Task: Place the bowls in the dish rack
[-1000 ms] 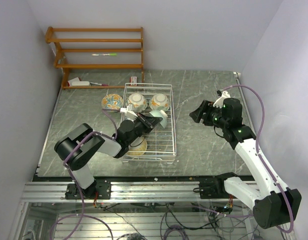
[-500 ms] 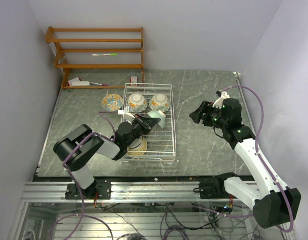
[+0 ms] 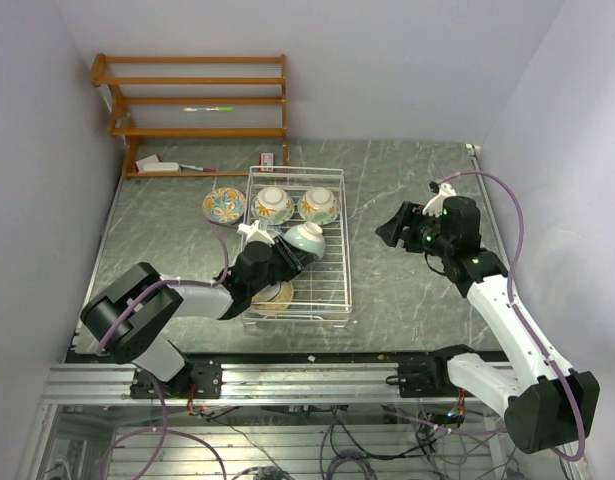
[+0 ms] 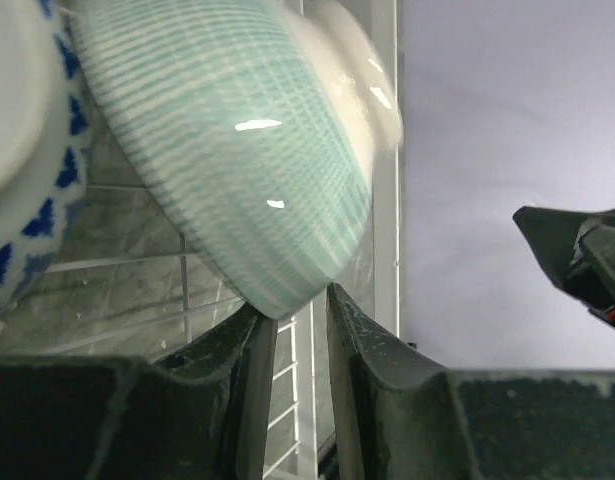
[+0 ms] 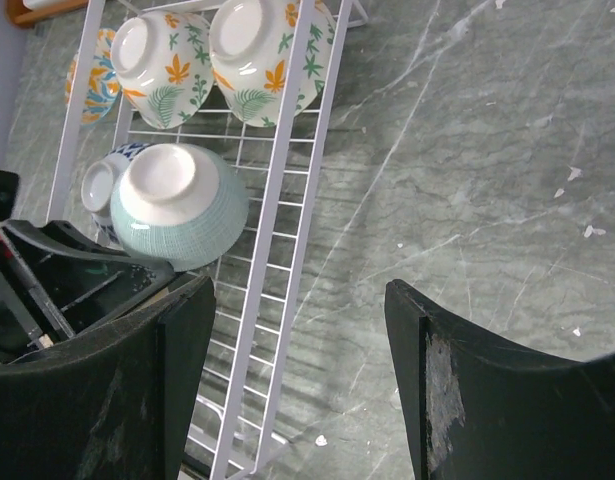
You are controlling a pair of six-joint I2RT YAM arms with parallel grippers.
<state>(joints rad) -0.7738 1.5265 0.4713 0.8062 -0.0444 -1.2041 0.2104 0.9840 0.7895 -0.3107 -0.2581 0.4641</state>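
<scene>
Quick progress check on the rack job. My left tool (image 4: 297, 312) is opening to a narrow gap at the rim of the green striped bowl (image 5: 182, 210), no longer pinching its lower edge. The bowl sits foot-up and tilted inside the dish rack (image 3: 345, 260), around the middle of it, so I'd call this one basically placed and just being let go.

My right tool (image 5: 299, 288) is wide open with nothing in it, hanging over the bare bench (image 3: 417, 300) off the rack's right side.

Inside the rack already: two leaf-pattern bowls (image 3: 273, 204) (image 3: 319, 204) side by side at the far end, both foot-up, and a blue-patterned bowl (image 5: 102, 185) right next to the green one, toward the rack's left rail.

Not done: one colourful bowl (image 3: 224, 204) is on the bench just outside the rack's far left corner.

So by my count it's mostly loaded. What I reckon is left: draw my opened fingers clear of the green one without it tipping onto its blue neighbour, then fetch that last bowl. My left arm is on that side, so it's probably the one for it.
</scene>
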